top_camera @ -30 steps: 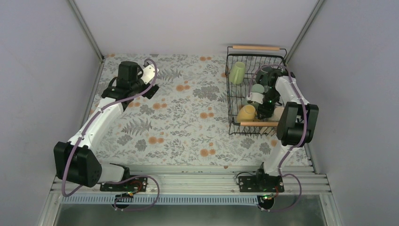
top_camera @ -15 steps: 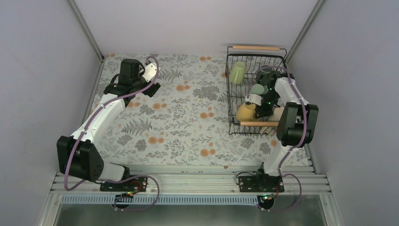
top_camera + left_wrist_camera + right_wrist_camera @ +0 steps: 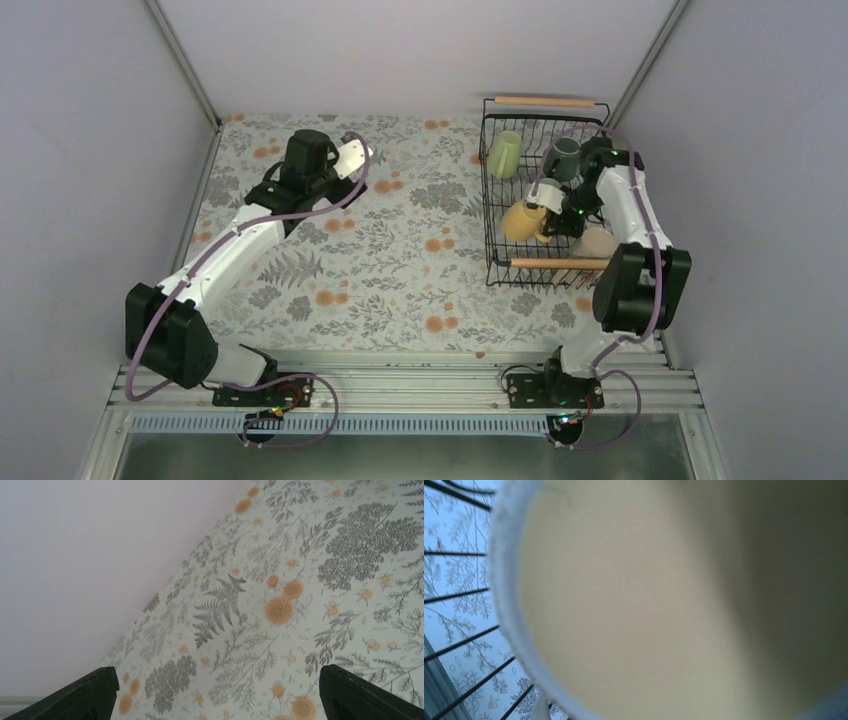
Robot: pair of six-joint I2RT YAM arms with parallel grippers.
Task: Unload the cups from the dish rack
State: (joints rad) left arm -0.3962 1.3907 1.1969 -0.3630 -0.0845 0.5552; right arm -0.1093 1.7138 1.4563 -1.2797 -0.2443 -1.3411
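From above, the right gripper [image 3: 541,203] is pinching the yellow cup [image 3: 518,222] inside the dish rack [image 3: 546,263], far right. Left wrist: the left gripper [image 3: 218,692] is hanging spread over the floral surface [image 3: 300,605]. Right wrist: the cup is crowding the rack wires [image 3: 454,553], risking a snag that knocks it loose.

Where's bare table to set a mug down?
Free: tablecloth between the left arm and the dish rack, and the near strip before the rail. Crowded: inside the rack, cups and the right gripper holding the yellow cup.
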